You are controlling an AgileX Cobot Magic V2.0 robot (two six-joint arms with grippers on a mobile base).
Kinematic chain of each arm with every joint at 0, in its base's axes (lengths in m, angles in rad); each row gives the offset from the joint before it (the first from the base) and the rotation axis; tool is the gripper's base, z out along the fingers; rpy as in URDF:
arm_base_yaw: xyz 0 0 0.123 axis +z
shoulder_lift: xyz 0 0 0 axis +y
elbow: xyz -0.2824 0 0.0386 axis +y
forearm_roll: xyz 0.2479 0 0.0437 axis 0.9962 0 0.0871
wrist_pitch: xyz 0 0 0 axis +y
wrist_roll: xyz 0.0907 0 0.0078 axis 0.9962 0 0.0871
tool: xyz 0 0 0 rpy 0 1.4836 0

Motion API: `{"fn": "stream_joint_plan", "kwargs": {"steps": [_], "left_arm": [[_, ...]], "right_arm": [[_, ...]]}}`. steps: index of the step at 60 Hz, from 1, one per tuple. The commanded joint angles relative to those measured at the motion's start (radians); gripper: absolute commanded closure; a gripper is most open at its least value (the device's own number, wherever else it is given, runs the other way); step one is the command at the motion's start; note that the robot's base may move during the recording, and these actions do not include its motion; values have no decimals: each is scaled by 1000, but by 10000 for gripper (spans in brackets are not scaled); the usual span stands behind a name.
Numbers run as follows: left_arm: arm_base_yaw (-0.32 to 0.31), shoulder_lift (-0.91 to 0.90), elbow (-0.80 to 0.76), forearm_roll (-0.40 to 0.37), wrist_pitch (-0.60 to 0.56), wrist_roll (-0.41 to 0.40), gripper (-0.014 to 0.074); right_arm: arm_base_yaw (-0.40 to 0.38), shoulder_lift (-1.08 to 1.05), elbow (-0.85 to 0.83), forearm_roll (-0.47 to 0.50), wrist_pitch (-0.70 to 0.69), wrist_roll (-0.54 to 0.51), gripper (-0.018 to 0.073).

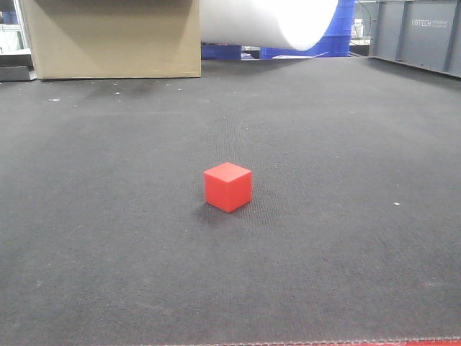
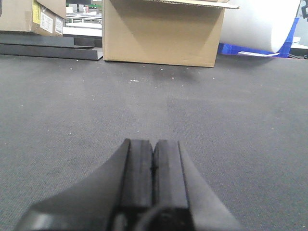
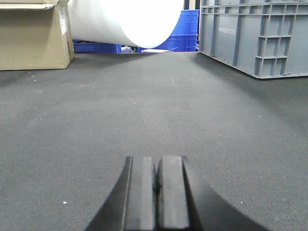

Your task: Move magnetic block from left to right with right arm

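Dark textured matting covers the desk (image 1: 346, 274), where the magnetic block (image 1: 227, 187) sits alone mid-surface. Behind are seen a cardboard box (image 1: 115, 37), white roll (image 1: 268, 20) and grey crate (image 3: 255, 36). Left gripper (image 2: 153, 166) and right gripper (image 3: 156, 185) jaws are pressed closed, empty.

One magnetic block (image 1: 227, 187) sits on one dark surface (image 1: 346, 252). Two claws show, one per wrist view: the left claw (image 2: 154, 166) and the right claw (image 3: 155, 185), each with two fingers pressed together. At the far edge there are two cardboard boxes (image 2: 161, 33) (image 2: 29, 14), one white roll (image 3: 127, 21), one grey crate (image 3: 257, 36) and one blue crate (image 3: 185, 31)
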Motion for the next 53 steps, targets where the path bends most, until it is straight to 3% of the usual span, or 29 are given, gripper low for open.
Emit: {"fn": "stream_joint_plan", "kwargs": {"steps": [1, 53], "left_arm": [[-6, -11, 10, 0, -93, -7, 713], [-6, -11, 10, 0, -93, -7, 713]], "right_arm": [[-7, -20, -5, -9, -90, -1, 503], [-7, -20, -5, -9, -90, -1, 503]]}}
